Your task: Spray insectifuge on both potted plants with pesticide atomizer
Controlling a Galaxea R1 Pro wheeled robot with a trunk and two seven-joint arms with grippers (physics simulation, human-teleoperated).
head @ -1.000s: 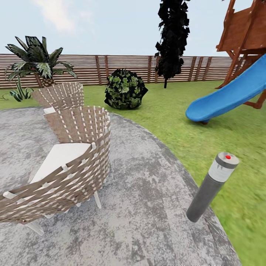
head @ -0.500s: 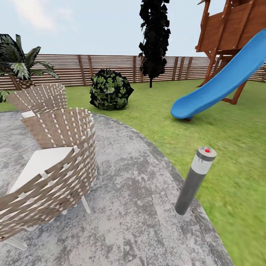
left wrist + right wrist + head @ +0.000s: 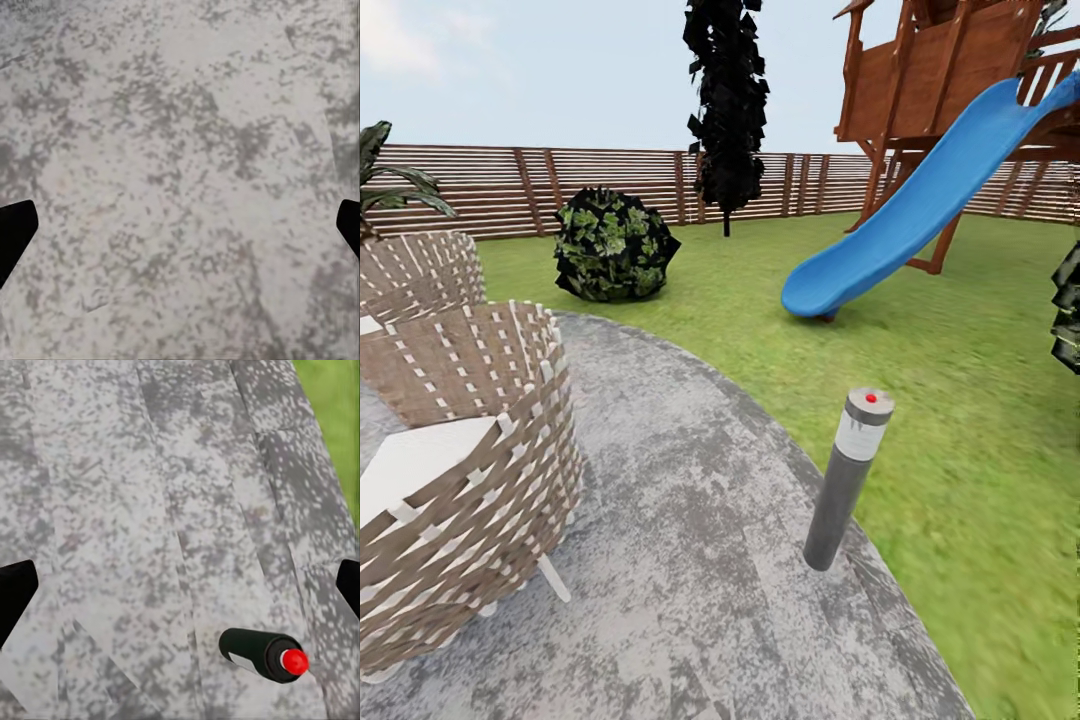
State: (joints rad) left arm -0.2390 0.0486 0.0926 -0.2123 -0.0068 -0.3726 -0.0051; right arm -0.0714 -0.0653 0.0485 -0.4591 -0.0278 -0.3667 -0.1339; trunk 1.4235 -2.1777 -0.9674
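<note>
A garden lamp, a grey cylinder with a pale band and a red spot on top, stands upright at the right edge of the round paved patch in the garden. From above the pesticide atomizer reads as a dark cylinder with a red tip. My right gripper hangs open above the paving, its black fingertips wide apart and clear of the atomizer. My left gripper is open too, over bare paving. The potted plants are out of view.
Two woven wicker chairs stand on the paving at the left. Lawn lies to the right, with a blue slide and wooden play tower beyond. A dark round shrub, a tall dark tree and a slatted fence lie behind.
The head camera has turned to the right, so the whole picture has slid left. The garden lamp now sits nearer the middle, and more of the slide and tower shows.
</note>
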